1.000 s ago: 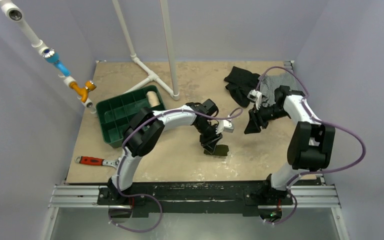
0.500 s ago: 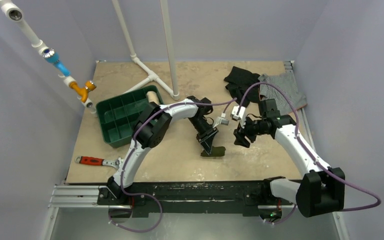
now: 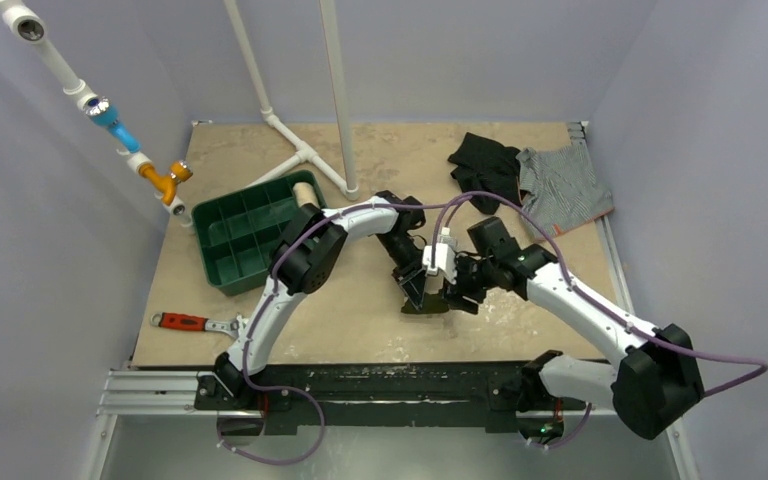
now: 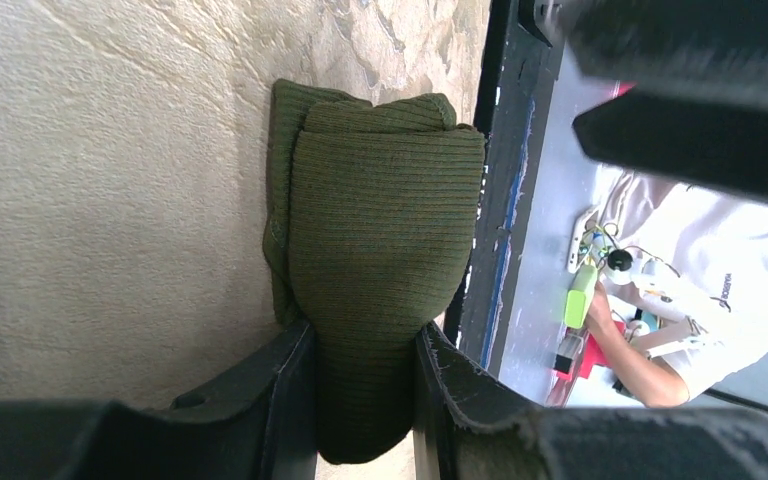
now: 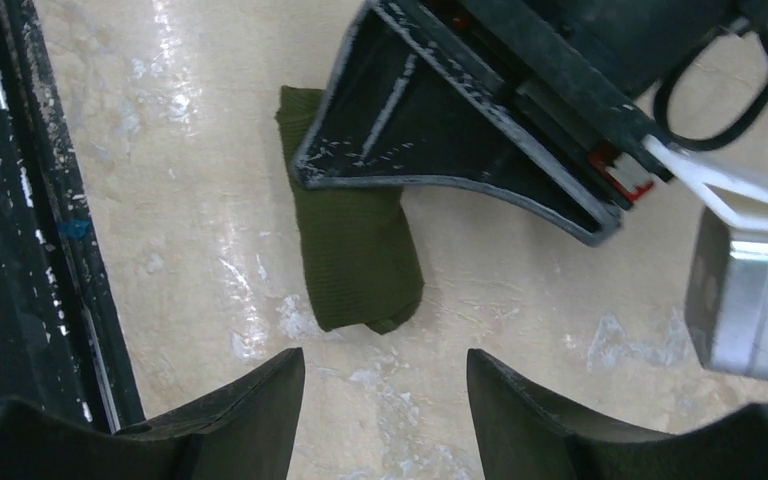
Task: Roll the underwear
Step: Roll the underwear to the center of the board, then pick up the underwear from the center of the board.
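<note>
On the left of the worktop (image 3: 360, 330) sit a green compartment tray (image 3: 230, 245) and a red-handled wrench (image 3: 182, 321). Near the front edge at centre, the left jaws pinch one end of the underwear (image 3: 430, 303), a small olive roll lying on the worktop with its other end sticking out free. The right jaws stand spread just beside that free end, not touching it. At the back right lie a black garment (image 3: 482, 160) and a grey striped garment (image 3: 560, 185).

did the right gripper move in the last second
Yes. The right gripper has swung left and nearer, to beside the underwear.
</note>
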Available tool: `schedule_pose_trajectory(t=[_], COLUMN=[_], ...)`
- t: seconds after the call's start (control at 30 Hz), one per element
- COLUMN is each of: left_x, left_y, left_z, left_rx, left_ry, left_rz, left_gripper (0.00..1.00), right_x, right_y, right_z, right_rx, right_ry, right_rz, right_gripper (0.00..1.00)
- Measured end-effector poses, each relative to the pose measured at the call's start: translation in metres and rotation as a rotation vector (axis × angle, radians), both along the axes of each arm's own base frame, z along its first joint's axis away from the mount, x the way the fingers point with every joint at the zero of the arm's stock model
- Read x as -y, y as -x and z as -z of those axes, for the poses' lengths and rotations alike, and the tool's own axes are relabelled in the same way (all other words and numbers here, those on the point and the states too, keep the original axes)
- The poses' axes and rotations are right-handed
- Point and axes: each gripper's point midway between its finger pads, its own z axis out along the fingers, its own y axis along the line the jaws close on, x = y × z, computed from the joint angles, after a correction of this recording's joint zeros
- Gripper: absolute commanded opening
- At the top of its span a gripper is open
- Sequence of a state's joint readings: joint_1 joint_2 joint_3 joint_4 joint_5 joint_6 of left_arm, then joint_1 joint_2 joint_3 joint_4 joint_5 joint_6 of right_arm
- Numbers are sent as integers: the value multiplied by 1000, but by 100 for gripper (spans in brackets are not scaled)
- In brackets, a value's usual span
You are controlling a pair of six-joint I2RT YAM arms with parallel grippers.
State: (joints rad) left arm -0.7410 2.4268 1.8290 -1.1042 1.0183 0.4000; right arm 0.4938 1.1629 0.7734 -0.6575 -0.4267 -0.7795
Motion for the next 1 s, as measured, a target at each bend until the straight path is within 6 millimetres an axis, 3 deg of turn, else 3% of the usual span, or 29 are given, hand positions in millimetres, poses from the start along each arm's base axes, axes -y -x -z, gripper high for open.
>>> schedule_pose_trajectory(t=[0.43, 1.0], left_x=[1, 3], left_y=[7, 16], left_z=[0, -1], left_rx=[-105, -233], left_ry=[-21, -30], left_rz=[-19, -48], left_gripper=[0, 0], right_x=[-35, -38], right_y=[25, 26], right_z=[29, 50], right_rx=[14, 9], right_ry=[136, 219], right_rz=[-138, -150], right_gripper=[58, 58])
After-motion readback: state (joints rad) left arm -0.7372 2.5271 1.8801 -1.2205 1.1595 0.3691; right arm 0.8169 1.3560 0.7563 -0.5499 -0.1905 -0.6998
